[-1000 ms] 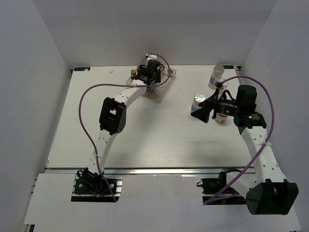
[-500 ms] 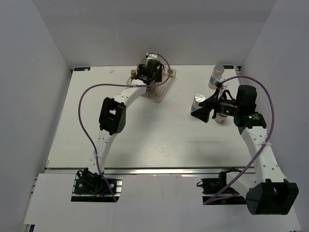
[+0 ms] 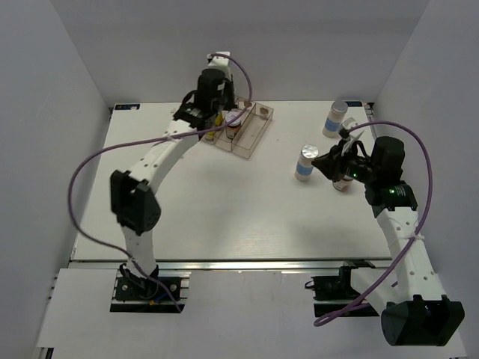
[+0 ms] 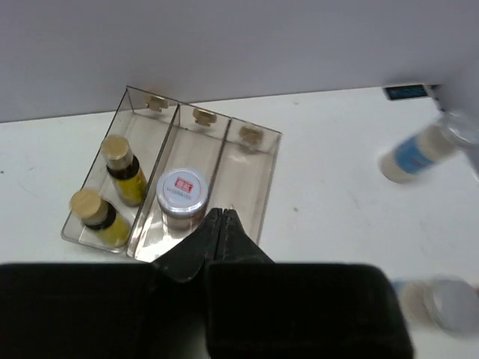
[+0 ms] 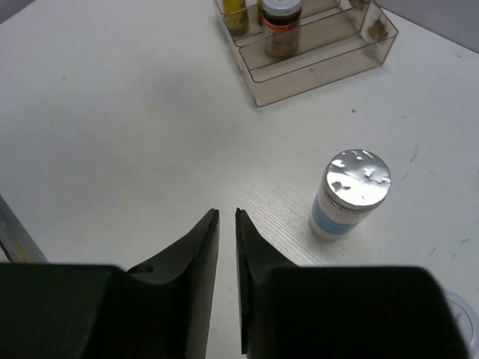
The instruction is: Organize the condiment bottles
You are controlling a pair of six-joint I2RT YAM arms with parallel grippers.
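While my left gripper (image 4: pixel 221 223) hangs above the tray (image 4: pixel 253 179) by the table's far edge, fingers pressed together on nothing, my right gripper (image 5: pixel 227 224) is out toward the right edge. Its fingers are barely parted, a narrow slit, and it is empty too.

In the tray, one end compartment holds the two yellow bottles (image 4: pixel 123 168), the middle one holds the brown jar (image 4: pixel 182 193), and the other end compartment is bare.

Loose on the table are the others. The nearest white bottle (image 5: pixel 352 196) stands upright just ahead of my right fingers and off to one side. The second white bottle (image 3: pixel 336 118) stands near the far right corner. Another brown jar is half hidden under my right wrist.

The nearest one looks light and stiff to me. Its smooth plastic sides could slip, and it is tall enough to topple if I bump the top. I reckon I must open much wider first, then come in level and close across the body at the blue band, below the shiny lid.
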